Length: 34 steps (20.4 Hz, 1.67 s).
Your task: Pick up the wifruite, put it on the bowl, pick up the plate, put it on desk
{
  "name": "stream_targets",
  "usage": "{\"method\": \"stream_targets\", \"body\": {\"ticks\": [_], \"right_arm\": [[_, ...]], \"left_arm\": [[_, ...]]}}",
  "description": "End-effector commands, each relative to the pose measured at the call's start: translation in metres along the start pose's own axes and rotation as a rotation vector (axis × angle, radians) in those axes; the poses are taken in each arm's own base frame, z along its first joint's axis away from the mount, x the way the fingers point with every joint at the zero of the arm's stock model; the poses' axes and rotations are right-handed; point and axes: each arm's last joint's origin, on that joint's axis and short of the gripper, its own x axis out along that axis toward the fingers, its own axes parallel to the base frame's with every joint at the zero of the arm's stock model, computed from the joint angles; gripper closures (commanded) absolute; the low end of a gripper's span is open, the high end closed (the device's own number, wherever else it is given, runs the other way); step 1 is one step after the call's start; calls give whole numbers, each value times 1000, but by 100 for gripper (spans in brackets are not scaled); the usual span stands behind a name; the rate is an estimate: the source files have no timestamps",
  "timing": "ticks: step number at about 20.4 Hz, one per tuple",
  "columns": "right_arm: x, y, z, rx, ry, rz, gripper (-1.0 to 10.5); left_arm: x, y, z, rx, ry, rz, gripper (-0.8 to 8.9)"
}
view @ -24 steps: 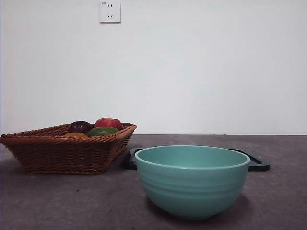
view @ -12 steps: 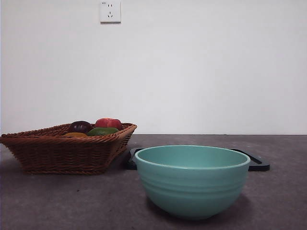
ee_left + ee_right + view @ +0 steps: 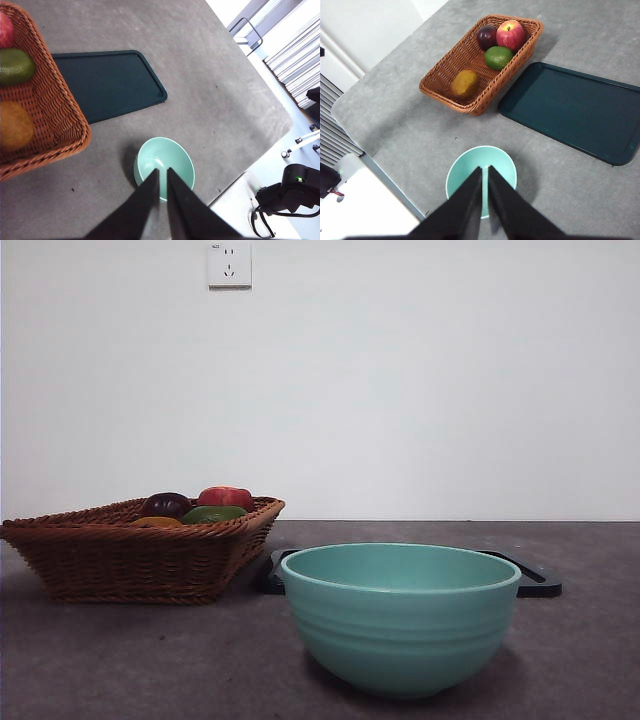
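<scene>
The wifruite (image 3: 465, 83), a dull orange-brown fruit, lies in the wicker basket (image 3: 445, 65) at the near end; it also shows as wifruite (image 3: 15, 125) and peeks over the rim as wifruite (image 3: 157, 522). The mint-teal bowl (image 3: 400, 625) stands empty on the desk (image 3: 150, 660). Behind it lies the plate (image 3: 570, 107), a flat dark teal tray, empty. My left gripper (image 3: 162, 171) hangs high over the bowl (image 3: 162, 150), shut on nothing. My right gripper (image 3: 485, 169) also hangs high above the bowl (image 3: 480, 156), shut and empty. Neither arm shows in the front view.
The basket (image 3: 130, 560) stands left of the bowl and also holds a red apple (image 3: 510, 34), a green fruit (image 3: 498, 57) and a dark purple fruit (image 3: 486, 36). The plate (image 3: 535, 580) sits right beside the basket. Table edges run near the bowl's side.
</scene>
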Motion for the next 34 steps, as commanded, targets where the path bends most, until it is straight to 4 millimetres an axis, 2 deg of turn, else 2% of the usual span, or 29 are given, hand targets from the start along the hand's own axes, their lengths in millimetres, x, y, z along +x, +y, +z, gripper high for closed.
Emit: {"method": "stream_targets", "body": {"ticks": [1, 2, 4, 5, 7, 9, 17, 20, 24, 29, 34], "right_arm": [[-3, 2, 3, -26, -9, 6, 894], [-3, 2, 3, -25, -8, 6, 843], [-3, 2, 3, -24, -8, 6, 673], [-3, 2, 3, -20, -8, 6, 596], [-3, 2, 3, -9, -8, 6, 449], [-3, 2, 3, -9, -8, 6, 386], [-3, 2, 3, -10, -8, 7, 385], [-4, 3, 3, -11, -11, 7, 385], [-14, 9, -2, -31, -44, 9, 386], [-23, 13, -12, -20, -41, 8, 386], [-29, 17, -17, 3, -50, 11, 386]], "left_arm": [[-4, -5, 5, 47, -22, -10, 563], [-4, -5, 5, 48, -24, -11, 467], [-5, -5, 5, 50, -26, -11, 267], [-5, -6, 5, 52, -28, -11, 220], [-5, -6, 5, 52, -29, -11, 188], [-5, -6, 4, 45, -27, -11, 188], [-3, -4, 7, 32, -14, -4, 190], [4, 1, 17, 7, 28, 23, 192], [20, 11, 37, -18, 100, 174, 192], [59, 30, 66, -52, 239, 348, 192], [119, 54, 80, -69, 391, 507, 193]]}}
